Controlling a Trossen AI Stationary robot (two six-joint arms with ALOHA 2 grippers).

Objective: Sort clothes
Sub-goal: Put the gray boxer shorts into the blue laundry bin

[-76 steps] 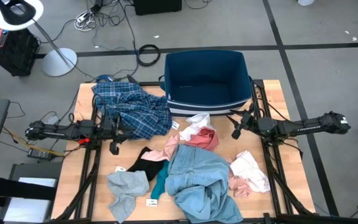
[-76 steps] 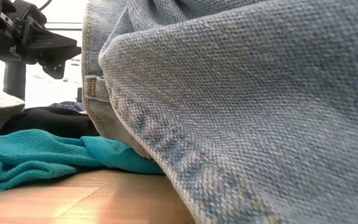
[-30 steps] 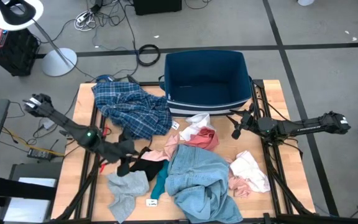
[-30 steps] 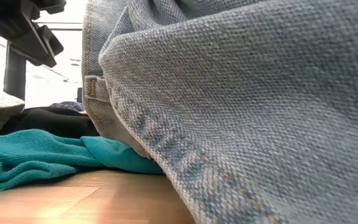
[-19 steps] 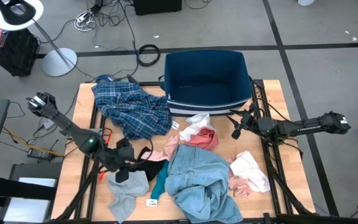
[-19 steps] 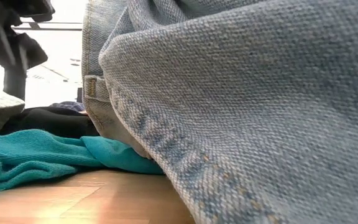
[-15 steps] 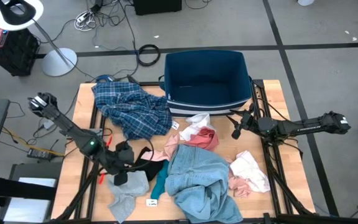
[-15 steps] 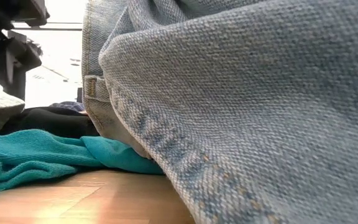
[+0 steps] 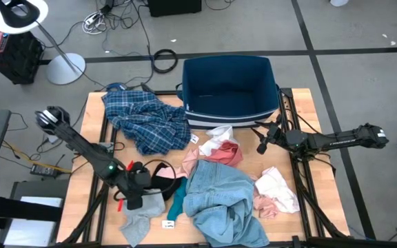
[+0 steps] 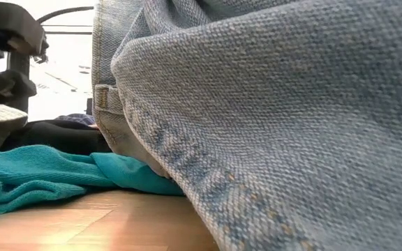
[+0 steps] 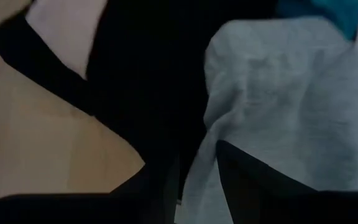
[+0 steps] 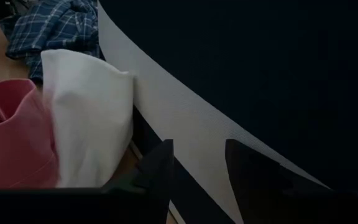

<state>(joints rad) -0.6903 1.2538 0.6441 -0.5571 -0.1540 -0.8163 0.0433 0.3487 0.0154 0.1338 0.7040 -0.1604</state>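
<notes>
Swinging down from the desk's edge, the left gripper is now hovering released over the grey garment beside the black one, whose fingers only the wrist view is showing.

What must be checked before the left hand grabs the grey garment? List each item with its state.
1. Left hand over the grey garment: ok, above its upper edge.
2. Left fingers apart: ok, the wrist view shows a gap over grey fabric.
3. Black garment clear of the grasp: cannot tell, it lies right beside the fingers.
4. Blue bin unobstructed: ok, nothing seen inside.
5. Right hand out of the way: ok, waiting near the bin.
</notes>
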